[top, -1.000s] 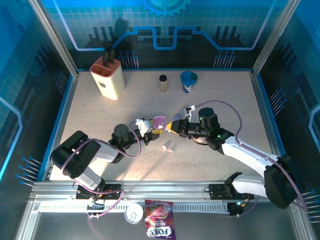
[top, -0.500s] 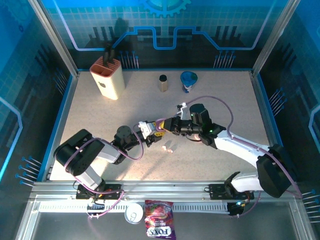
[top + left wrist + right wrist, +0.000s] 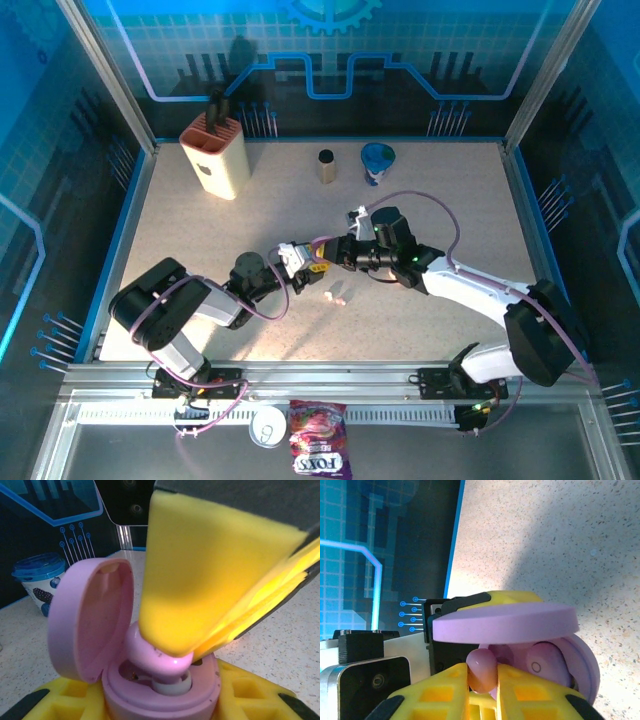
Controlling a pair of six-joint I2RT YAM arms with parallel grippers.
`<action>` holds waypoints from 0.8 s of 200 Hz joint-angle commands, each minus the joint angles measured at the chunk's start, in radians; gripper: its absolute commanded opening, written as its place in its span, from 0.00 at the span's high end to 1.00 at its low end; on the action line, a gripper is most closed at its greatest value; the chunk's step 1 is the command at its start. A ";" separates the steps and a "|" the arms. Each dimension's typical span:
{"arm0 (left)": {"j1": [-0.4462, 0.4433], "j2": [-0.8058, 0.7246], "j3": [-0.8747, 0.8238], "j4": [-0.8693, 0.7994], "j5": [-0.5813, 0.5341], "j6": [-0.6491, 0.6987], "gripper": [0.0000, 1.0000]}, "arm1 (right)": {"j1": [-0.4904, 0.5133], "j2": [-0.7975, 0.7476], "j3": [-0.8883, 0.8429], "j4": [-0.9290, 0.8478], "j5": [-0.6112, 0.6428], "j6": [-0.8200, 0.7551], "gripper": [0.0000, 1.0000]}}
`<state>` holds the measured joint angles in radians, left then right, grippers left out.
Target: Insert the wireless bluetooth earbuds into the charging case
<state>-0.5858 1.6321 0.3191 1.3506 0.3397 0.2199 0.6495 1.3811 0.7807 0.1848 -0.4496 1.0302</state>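
At mid-table, both arms meet above a bare stretch of table [image 3: 470, 200]; left gripper [image 3: 298, 262] is closed on the case [image 3: 160, 692], a yellow pad on either flank of its base, so that the case sits upright with its wells facing up and cannot slide under a push from above; the lid [image 3: 87, 622] stands hinged back to one side, leaving the mouth free for approach from the other arm; right gripper [image 3: 482, 680] is all but shut, its pads pinching a pink earbud [image 3: 152, 655] by the upper part, so that the lower end stays free to enter a well; that lower end is at or just inside the well, but whether it has bottomed out cannot be told; the narrow pinch probably serves to keep the pads off the rim of the case; a second earbud [image 3: 545, 665] lies in the neighbouring well, close beside the held one; loose earbuds [image 3: 335, 296] lie on the table near the case, toward the arm bases; the step in hand appears to be the final seating; a short straight push and then a release would seem to be called for; tilting in the well, or clinging to a soft pad on release, is the likely fault.
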 commanded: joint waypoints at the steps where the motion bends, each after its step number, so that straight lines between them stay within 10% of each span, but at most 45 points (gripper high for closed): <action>1: -0.007 0.005 0.037 0.050 -0.022 0.017 0.76 | 0.014 0.008 0.031 -0.095 0.038 -0.050 0.77; 160: -0.030 0.001 -0.003 0.050 -0.060 0.156 0.75 | -0.029 -0.155 0.190 -0.337 0.056 -0.380 0.56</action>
<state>-0.5938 1.6360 0.3244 1.3602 0.2939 0.2897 0.6399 1.2484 0.8864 -0.0547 -0.4187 0.7643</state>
